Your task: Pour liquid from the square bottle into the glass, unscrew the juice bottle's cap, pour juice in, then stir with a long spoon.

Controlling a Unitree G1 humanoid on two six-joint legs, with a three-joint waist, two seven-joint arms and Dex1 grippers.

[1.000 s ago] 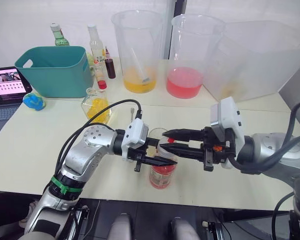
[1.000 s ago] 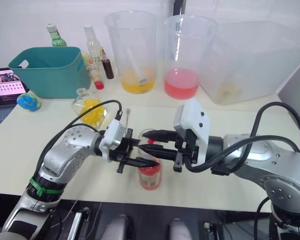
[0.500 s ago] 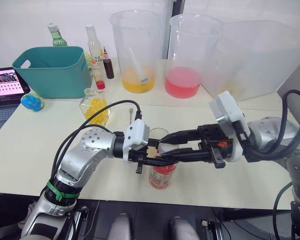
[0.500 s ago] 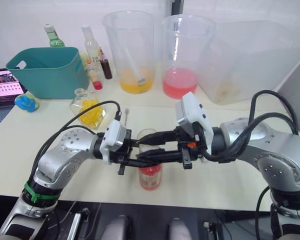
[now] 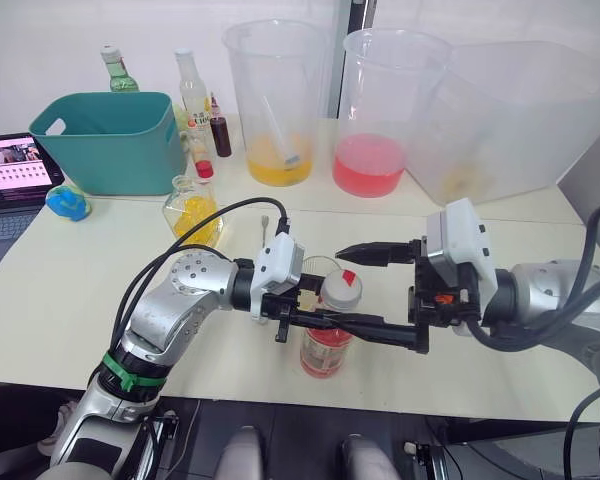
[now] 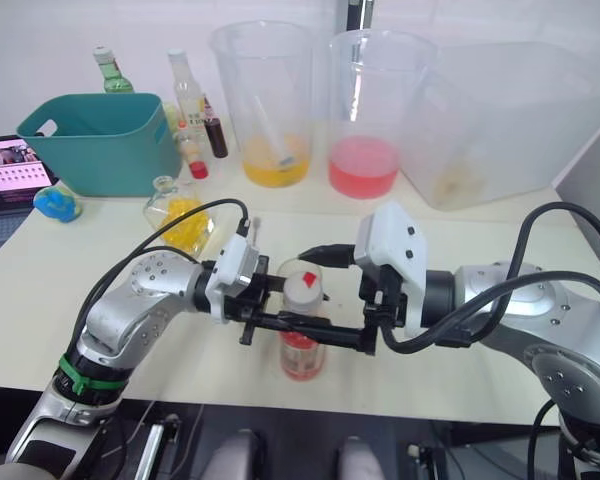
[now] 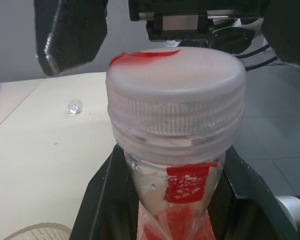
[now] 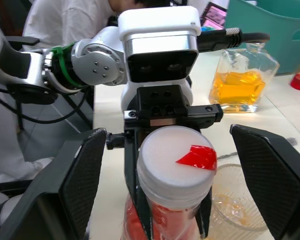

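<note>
- The slim clear plastic juice bottle [image 5: 327, 350] with pink-red liquid stands upright near the front edge of the pale surface [image 5: 70, 290], about in the middle.
- The left claw [image 5: 320, 318] comes from the left and pinches the neck of this bottle, just under the small round white screw cap [image 5: 340, 289] with a red mark; in the left wrist view the black fingers [image 7: 102, 200] press on both sides of the neck.
- The cap sits on the bottle.
- The right claw [image 5: 365, 290] comes from the right, and it is spread wide: one finger is on the far side of the cap and one on the near side, and both are apart from the cap.
- The small clear ribbed glass tumbler [image 5: 315, 271] stands just behind the juice bottle, on its far-left side; I cannot tell if they touch.
- The short square glass bottle [image 5: 192, 215] with yellow liquid stands farther left, near a teal plastic basket [image 5: 110, 140].
- The long thin silver spoon [image 5: 264, 227] lies on the surface between the square bottle and the tumbler.
- At the far side stand two big clear beakers, one with orange liquid [image 5: 280, 100] and one with pink liquid [image 5: 375, 110].
</note>
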